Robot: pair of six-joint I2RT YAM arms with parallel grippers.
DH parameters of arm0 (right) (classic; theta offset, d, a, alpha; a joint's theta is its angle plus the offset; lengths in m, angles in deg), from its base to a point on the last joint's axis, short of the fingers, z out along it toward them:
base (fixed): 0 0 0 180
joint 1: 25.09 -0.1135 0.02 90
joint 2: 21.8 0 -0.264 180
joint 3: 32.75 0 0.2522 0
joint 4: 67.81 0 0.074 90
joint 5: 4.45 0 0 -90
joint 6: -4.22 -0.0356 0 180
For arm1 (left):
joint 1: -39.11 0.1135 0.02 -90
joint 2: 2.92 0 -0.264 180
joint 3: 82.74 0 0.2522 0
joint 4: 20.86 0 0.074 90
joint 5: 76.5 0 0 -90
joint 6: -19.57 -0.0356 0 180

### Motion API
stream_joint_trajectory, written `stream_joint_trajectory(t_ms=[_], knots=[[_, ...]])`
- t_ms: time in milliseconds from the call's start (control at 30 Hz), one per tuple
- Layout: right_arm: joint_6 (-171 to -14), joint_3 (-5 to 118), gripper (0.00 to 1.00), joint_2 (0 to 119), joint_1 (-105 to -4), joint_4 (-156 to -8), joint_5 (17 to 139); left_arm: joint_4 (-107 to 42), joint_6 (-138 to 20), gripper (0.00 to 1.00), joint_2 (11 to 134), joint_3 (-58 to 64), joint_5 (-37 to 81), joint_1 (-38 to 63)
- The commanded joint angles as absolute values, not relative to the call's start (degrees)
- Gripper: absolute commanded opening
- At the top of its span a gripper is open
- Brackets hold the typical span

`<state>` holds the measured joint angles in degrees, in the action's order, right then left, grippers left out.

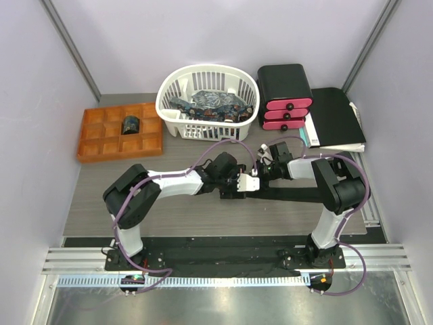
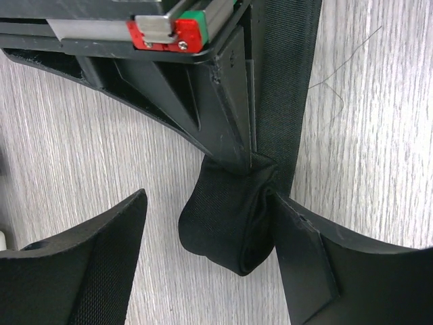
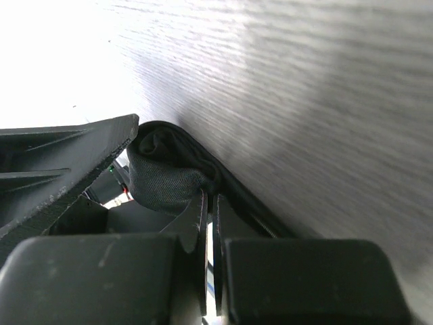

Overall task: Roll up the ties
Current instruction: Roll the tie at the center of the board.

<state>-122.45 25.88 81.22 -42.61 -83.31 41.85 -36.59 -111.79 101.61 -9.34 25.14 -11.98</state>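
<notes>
A plain black tie (image 1: pixel 291 196) lies as a long strip across the table in front of the right arm. Its left end is folded into a loose, partly rolled loop (image 2: pixel 226 220). My right gripper (image 3: pixel 210 200) is shut on the tie at the top of that loop; in the left wrist view its fingers (image 2: pixel 223 122) come down from above. My left gripper (image 2: pixel 210 196) is open around the loop; its right finger (image 2: pixel 304 250) touches the loop and its left finger (image 2: pixel 88 257) stands apart. Patterned ties (image 1: pixel 210 103) lie in the basket. One rolled dark tie (image 1: pixel 130 125) sits in the orange tray.
A white basket (image 1: pixel 206 68) stands at the back centre. An orange compartment tray (image 1: pixel 95 139) is at the back left. A black box with pink drawers (image 1: pixel 284 81) and a flat black folder (image 1: pixel 335 118) are at the back right. Both grippers (image 1: pixel 249 179) meet mid-table.
</notes>
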Motion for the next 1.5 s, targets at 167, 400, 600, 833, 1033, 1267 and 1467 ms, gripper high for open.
stream_joint_trajectory(t_ms=[167, 400, 600, 833, 1033, 1267, 1467], knots=[[-123.7, 26.8, 0.01, 77.2, -42.9, -95.7, 44.1, -40.1, -112.4, 0.73, 104.0, -10.7, 20.7, -12.6], [-119.1, 29.1, 0.01, 79.4, -43.2, -99.2, 47.9, -41.7, -111.1, 0.73, 104.6, -9.7, 20.4, -12.7], [-113.7, 29.5, 0.01, 85.8, -43.2, -94.3, 52.5, -44.1, -107.9, 0.73, 102.0, -8.6, 22.0, -11.8], [-110.2, 32.4, 0.01, 91.5, -43.5, -89.1, 53.3, -43.8, -97.9, 0.75, 92.6, -9.8, 30.4, -6.9], [-108.5, 34.4, 0.01, 92.5, -43.5, -87.6, 51.5, -46.0, -97.6, 0.75, 90.7, -11.7, 38.8, -3.3], [-107.0, 32.9, 0.01, 90.7, -43.9, -86.9, 50.0, -46.5, -106.0, 0.78, 94.6, -10.6, 42.9, -0.4], [-107.6, 32.3, 0.01, 90.5, -44.1, -86.2, 50.2, -47.3, -107.1, 0.78, 98.2, -7.7, 47.1, -0.3]])
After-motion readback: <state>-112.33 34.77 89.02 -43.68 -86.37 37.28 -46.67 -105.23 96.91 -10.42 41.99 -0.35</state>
